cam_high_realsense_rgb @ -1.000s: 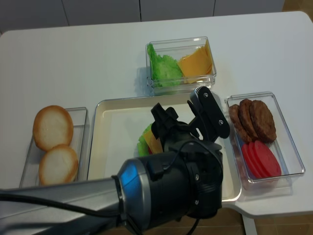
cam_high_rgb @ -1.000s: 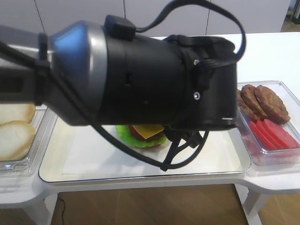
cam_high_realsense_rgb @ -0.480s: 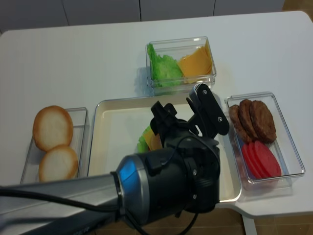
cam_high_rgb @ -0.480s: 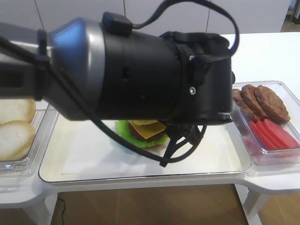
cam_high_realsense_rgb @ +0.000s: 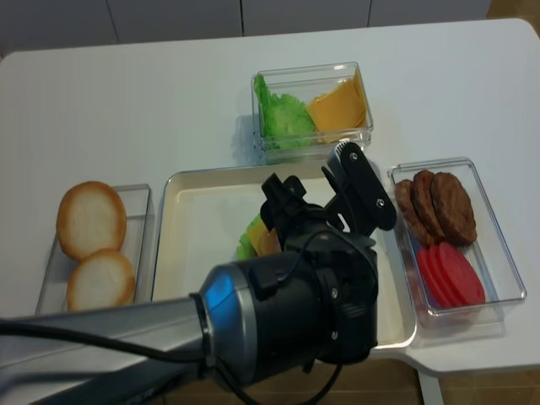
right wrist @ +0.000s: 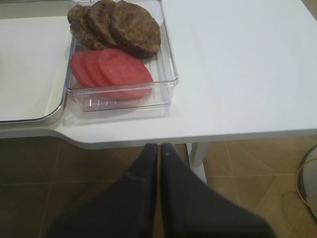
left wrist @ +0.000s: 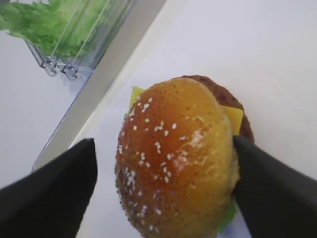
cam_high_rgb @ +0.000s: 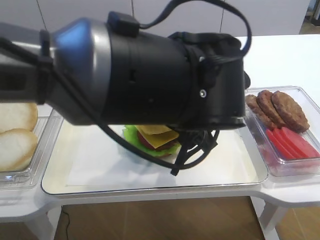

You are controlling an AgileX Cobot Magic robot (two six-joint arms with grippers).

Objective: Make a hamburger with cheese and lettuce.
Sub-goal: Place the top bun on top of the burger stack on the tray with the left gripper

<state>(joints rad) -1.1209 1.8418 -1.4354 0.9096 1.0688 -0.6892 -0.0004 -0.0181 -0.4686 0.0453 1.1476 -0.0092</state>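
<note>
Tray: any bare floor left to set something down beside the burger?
Yes. The tray floor is bare between its left rim and the hamburger. The burger's right side is crowded by the left gripper and arm. More bare tabletop lies right of the patty container.

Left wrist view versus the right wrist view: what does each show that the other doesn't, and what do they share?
Only the left wrist view shows the hamburger, sesame top on, cheese and lettuce peeking out, between the left gripper fingers, plus loose lettuce in a clear box. Only the right wrist view shows the shut right gripper, the patties and the tomato slices. Both show the white tray and the table.
</note>
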